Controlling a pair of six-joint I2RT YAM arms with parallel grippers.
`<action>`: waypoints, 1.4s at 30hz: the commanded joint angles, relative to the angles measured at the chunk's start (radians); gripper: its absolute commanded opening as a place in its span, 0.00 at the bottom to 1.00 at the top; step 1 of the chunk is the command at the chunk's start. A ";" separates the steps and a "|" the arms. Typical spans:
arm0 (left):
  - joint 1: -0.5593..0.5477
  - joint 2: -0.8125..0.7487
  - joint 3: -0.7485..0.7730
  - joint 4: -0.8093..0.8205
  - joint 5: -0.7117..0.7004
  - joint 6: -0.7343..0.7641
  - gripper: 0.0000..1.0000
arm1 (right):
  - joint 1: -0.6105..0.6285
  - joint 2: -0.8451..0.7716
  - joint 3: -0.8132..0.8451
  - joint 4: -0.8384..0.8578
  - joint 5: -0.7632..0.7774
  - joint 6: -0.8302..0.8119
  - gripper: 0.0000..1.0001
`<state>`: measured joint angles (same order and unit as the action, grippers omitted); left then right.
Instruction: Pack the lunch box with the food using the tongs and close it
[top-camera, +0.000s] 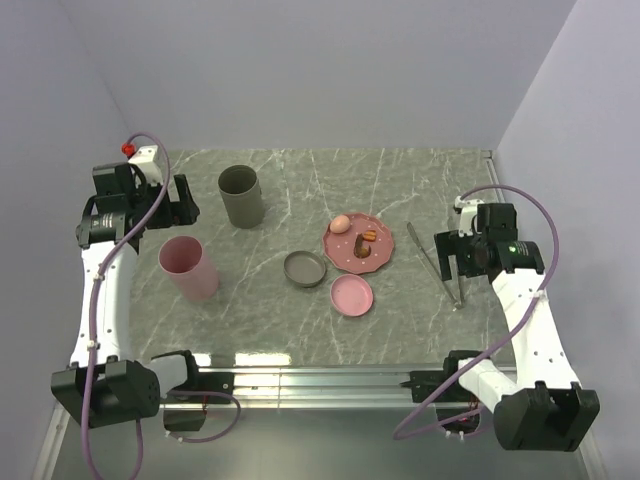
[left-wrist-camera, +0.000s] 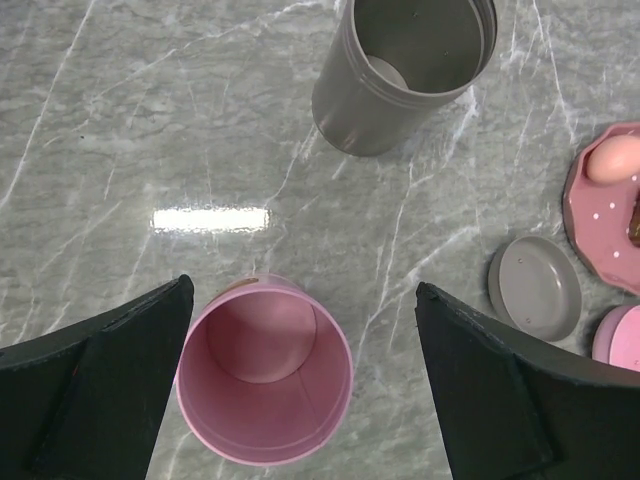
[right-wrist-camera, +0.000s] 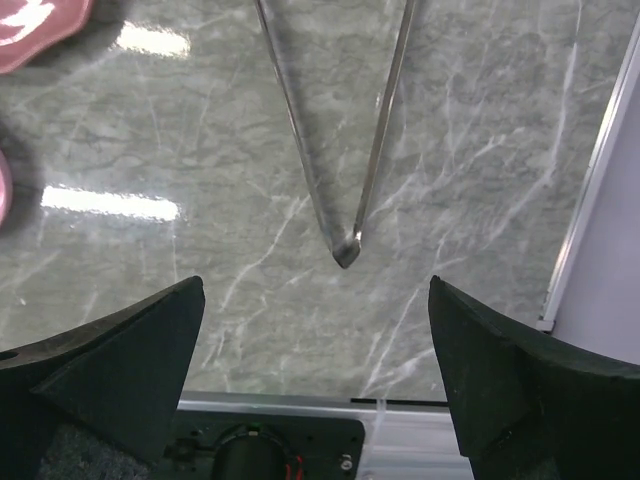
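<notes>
A grey-green stone-patterned table top with white veins (top-camera: 300, 180) fills the floor of the scene, closed in at the back and both sides by plain pale lilac walls (top-camera: 320, 70). A round pink plate with a scalloped rim and small white speckles (top-camera: 345, 258) lies flat on it, right of centre. A silver metal rail (top-camera: 320, 380) runs along the table's near edge, and a thin white edging strip (right-wrist-camera: 590, 190) lines its right side against the wall.

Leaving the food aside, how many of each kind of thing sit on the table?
Tall containers: 2, grey container, pink container
Lids: 2, grey lid, pink lid
Pink plate: 1
Tongs: 1
Total: 6
</notes>
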<state>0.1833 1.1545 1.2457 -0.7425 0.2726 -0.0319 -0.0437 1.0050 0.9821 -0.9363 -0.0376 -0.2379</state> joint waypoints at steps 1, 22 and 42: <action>-0.004 -0.058 -0.015 0.075 -0.015 -0.049 0.99 | 0.002 0.045 0.041 -0.010 0.036 -0.058 1.00; -0.004 -0.078 0.055 0.058 0.119 -0.005 0.99 | -0.153 0.380 0.043 0.016 0.007 -0.204 1.00; -0.004 -0.050 0.037 0.089 0.145 -0.010 0.99 | -0.078 0.607 0.046 0.201 -0.021 -0.173 0.97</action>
<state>0.1825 1.1091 1.2732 -0.6971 0.3931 -0.0425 -0.1402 1.6043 0.9985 -0.7860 -0.0509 -0.4206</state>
